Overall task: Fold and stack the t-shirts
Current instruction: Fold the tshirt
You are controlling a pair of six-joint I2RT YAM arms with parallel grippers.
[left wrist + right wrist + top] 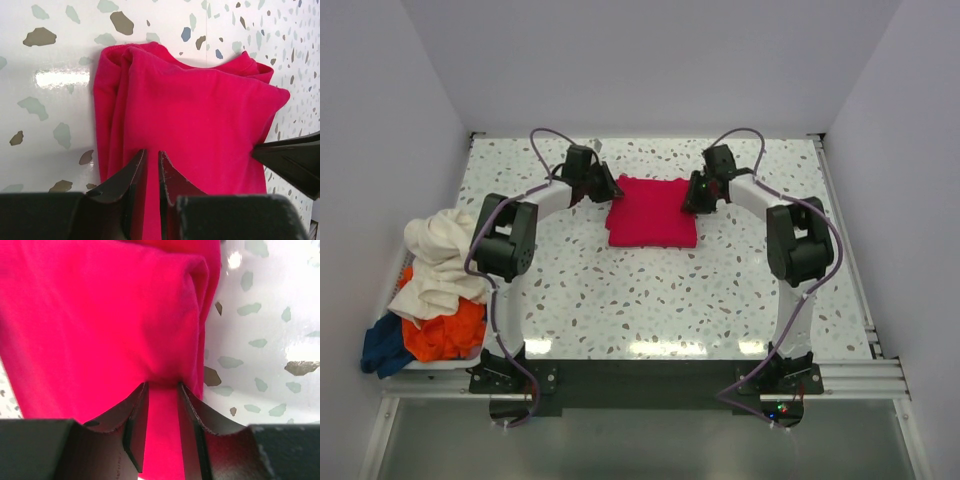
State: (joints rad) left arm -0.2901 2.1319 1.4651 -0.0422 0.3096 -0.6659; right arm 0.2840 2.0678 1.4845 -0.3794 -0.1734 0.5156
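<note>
The folded red shirt (653, 210) looks soft, light and floppy; left fingers (125, 181) and right fingers (130, 415) each pinch a side edge, best gripped through all layers.

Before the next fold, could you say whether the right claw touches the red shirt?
Touching. The right wrist view shows the right claw pinching the red shirt.

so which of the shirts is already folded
the crimson red t-shirt, a flat rectangle in the middle of the table; the cream white, orange and dark blue t-shirts lie crumpled in a heap at its left edge
</note>
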